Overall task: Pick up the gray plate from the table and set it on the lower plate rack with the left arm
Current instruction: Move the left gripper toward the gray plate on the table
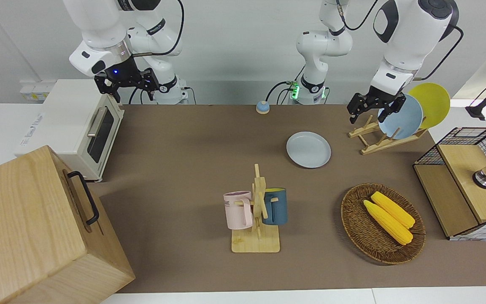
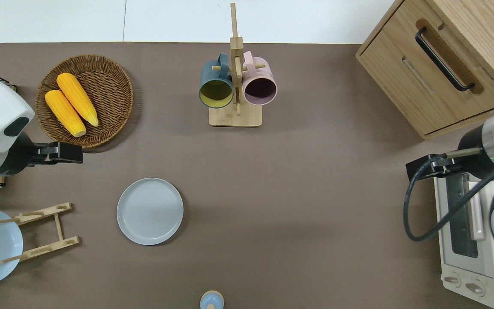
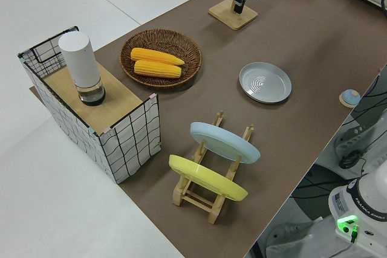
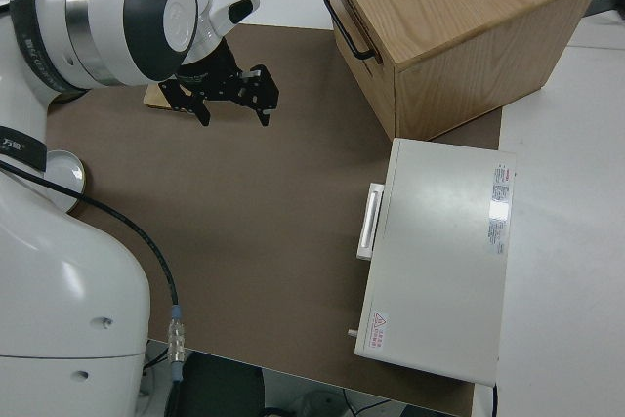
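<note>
the gray plate lies flat on the table, beside the plate rack (which holds a light blue plate and a yellow plate). the left gripper hangs empty, fingers apart. the right arm is parked.

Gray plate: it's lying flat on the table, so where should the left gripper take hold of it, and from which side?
Probably the raised rim. The gray plate lies flat on the table, so only its edge gives the fingers something to pinch. I'd take the rim toward the left arm's end, coming down from above: that edge faces the left gripper and the lower plate rack.
</note>
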`<control>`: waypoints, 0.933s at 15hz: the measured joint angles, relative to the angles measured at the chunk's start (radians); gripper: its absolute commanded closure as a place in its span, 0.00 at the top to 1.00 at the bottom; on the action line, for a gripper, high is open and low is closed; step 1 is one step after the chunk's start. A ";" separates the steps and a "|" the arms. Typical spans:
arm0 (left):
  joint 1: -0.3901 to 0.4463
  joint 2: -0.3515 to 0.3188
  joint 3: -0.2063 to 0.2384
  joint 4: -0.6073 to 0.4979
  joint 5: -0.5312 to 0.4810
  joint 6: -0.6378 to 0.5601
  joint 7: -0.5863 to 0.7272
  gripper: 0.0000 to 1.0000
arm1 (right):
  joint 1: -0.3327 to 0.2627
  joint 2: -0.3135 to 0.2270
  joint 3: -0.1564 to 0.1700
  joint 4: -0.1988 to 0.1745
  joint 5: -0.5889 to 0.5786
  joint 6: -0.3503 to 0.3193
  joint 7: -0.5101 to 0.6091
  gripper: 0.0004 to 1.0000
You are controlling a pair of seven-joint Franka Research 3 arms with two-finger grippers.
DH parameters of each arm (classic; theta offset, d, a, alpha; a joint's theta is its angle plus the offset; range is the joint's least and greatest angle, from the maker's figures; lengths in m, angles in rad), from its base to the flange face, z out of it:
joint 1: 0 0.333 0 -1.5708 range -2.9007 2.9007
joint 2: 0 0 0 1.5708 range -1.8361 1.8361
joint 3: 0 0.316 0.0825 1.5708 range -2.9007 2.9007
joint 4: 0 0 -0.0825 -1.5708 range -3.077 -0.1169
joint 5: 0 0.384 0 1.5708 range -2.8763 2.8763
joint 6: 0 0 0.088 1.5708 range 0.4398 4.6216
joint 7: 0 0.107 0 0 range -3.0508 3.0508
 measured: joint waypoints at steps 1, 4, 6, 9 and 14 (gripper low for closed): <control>0.000 0.000 0.000 0.000 0.000 0.000 0.000 0.99 | 0.000 0.000 0.000 0.000 0.000 0.000 0.000 0.98; 0.002 0.000 0.012 0.000 0.000 -0.009 -0.003 0.99 | 0.000 0.000 0.000 0.000 0.000 0.000 0.000 0.98; 0.002 0.000 0.012 0.000 0.000 -0.010 -0.005 0.99 | 0.000 0.000 0.000 0.000 0.000 0.000 0.000 0.98; 0.002 0.002 0.014 0.000 0.000 -0.014 -0.006 0.99 | 0.000 0.000 0.000 0.000 0.000 0.000 0.000 0.98; 0.003 0.012 0.015 -0.046 0.000 -0.010 -0.008 0.99 | 0.000 0.000 0.000 0.000 0.000 0.000 0.000 0.98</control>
